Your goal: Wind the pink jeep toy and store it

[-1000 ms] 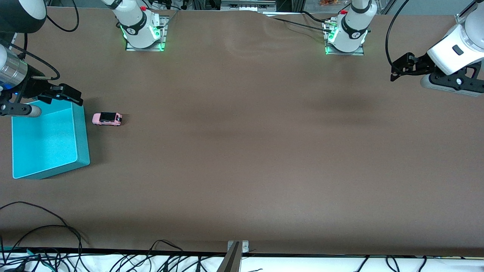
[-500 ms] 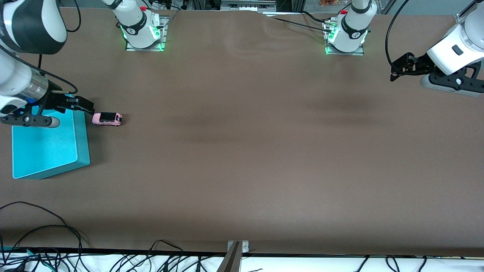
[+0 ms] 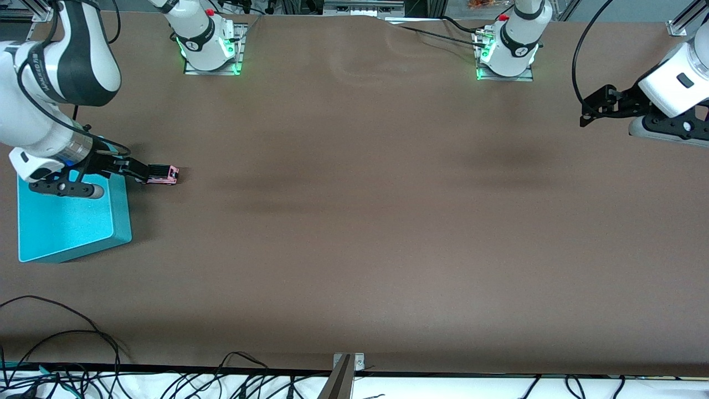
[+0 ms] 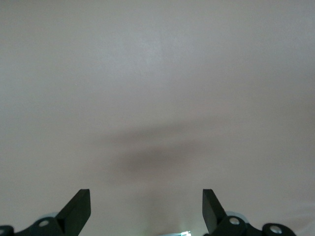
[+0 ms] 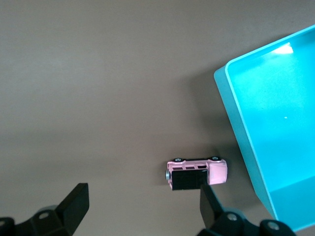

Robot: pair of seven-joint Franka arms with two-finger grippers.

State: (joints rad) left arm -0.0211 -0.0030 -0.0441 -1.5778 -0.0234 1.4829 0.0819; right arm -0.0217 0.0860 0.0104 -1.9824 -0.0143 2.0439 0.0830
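Observation:
The pink jeep toy stands on its wheels on the brown table, just beside the turquoise bin. My right gripper hangs high over the gap between bin and jeep, open, its tips at the jeep's bin-side end. In the right wrist view the jeep shows its black roof and lies by one fingertip, off the middle of the right gripper, with nothing held. My left gripper waits open over bare table at the left arm's end; the left wrist view shows the left gripper above bare table.
The bin's wall rises close to the jeep and the bin holds nothing I can see. Cables lie along the table's front edge, and both arm bases stand at the back.
My right gripper came off the bin's corner, moved down and toward the jeep, and now covers its bin-side end. The left arm drifted slightly toward its end of the table.

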